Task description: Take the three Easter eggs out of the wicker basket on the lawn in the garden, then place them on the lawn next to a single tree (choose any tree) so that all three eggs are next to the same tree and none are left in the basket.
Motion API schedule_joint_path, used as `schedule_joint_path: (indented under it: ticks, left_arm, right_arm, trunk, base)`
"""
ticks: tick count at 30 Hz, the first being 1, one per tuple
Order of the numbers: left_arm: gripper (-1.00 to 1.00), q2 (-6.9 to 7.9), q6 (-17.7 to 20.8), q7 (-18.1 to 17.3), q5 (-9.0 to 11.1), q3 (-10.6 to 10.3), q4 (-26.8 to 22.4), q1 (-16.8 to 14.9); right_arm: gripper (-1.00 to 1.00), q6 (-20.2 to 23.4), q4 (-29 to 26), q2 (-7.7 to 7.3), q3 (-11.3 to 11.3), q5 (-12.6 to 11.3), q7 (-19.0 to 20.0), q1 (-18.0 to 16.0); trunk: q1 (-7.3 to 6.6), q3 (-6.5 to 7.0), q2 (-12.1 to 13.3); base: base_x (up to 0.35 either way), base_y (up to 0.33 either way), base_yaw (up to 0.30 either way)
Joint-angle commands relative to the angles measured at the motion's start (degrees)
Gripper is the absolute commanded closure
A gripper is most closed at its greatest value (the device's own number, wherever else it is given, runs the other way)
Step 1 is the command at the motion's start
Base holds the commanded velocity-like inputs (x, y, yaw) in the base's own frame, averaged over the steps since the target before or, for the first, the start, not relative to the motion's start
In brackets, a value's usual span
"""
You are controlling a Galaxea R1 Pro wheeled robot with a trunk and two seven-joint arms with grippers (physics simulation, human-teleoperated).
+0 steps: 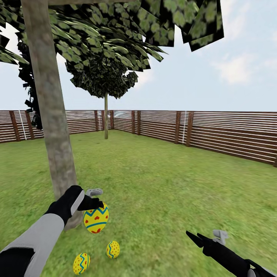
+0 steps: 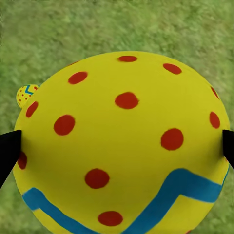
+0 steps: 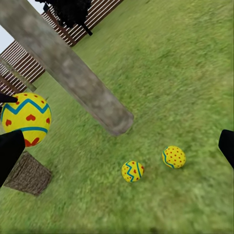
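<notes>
Left gripper [image 1: 91, 203] clamping third egg [image 1: 96, 218] near top end, hanging above lawn [image 1: 161, 192] just beside tree [image 1: 54, 146] trunk. Egg looking smooth, rigid, light; likely slippery on curve, so grip at equator is best, gentle squeeze.

Two eggs lying on grass near trunk: one [image 1: 81, 263], another [image 1: 113, 249]. Three eggs counted.

Right gripper [image 1: 209, 238] hovering, jaws spread, carrying nothing.

Farther: second tree [image 1: 105, 115], fence [image 1: 231, 134] enclosing garden.

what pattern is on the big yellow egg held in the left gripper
Red dots and hearts with blue zigzag bands on the large yellow egg; the right wrist view shows it best.
</notes>
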Motion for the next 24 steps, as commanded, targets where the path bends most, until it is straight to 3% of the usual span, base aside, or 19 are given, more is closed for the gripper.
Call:
schedule_joint_path:
  ticks: [1,24]
  left_arm:
    - [1.00,0.09,0.18,0.17,0.56,-0.41,-0.09,-0.05]
    - [1.00,0.01,0.15,0.17,0.56,-0.41,-0.11,-0.05]
  right_arm:
    - [-1.00,0.41,0.00,0.03,-0.05,-0.33,0.06,-0.05]
    - [-1.00,0.36,0.00,0.20,-0.04,-0.25,0.04,-0.05]
  trunk:
    - [0.24,-0.29,-0.50]
    - [5.29,-4.42,-9.72]
  base:
    - [0.000,0.000,0.000]
    - [0.000,0.000,0.000]
